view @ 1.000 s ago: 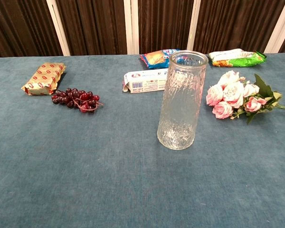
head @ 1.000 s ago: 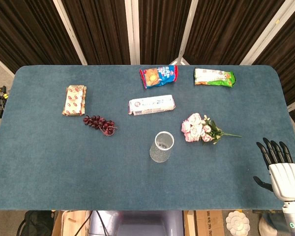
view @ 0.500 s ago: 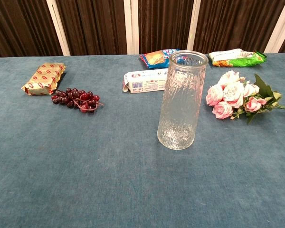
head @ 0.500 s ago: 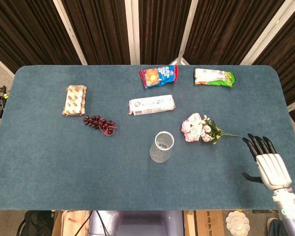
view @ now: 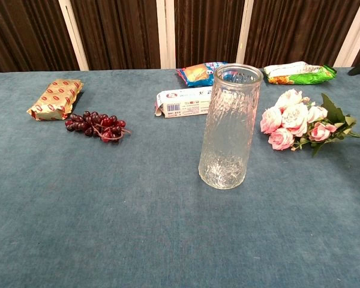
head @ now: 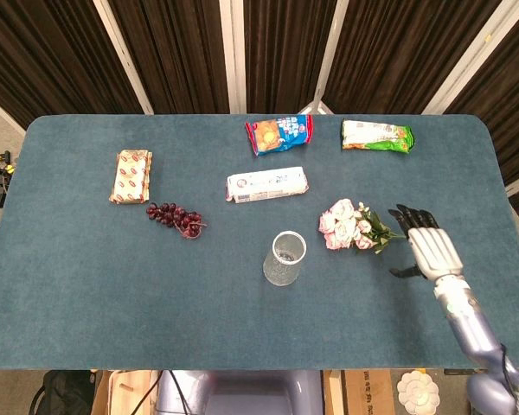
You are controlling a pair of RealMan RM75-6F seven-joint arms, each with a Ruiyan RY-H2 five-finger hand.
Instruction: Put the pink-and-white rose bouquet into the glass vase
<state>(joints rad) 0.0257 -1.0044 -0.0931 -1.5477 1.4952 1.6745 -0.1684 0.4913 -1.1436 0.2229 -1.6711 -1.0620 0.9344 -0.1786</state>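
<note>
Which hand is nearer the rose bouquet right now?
Right. The right hand, fingers spread, sits just beyond the stem end of the rose bouquet, not holding it. The left hand shows in neither view.

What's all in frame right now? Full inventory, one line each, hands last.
table: 1, blue-teal cloth top, takes up most of both views
glass vase: 1, clear, upright, near centre, empty
rose bouquet: 1, pink and white with green leaves, lying flat to the right of the vase, apart from it
grapes: 1 bunch, dark red, left of centre
white packet: 1, white, behind the vase
red-and-tan packet: 1, far left, just behind the grapes
blue-and-orange snack bag: 1, back centre
green-and-white snack bag: 1, back right
right hand: 1, white with black fingers, spread, over the bouquet's stem end, holding nothing
left hand: not in view
</note>
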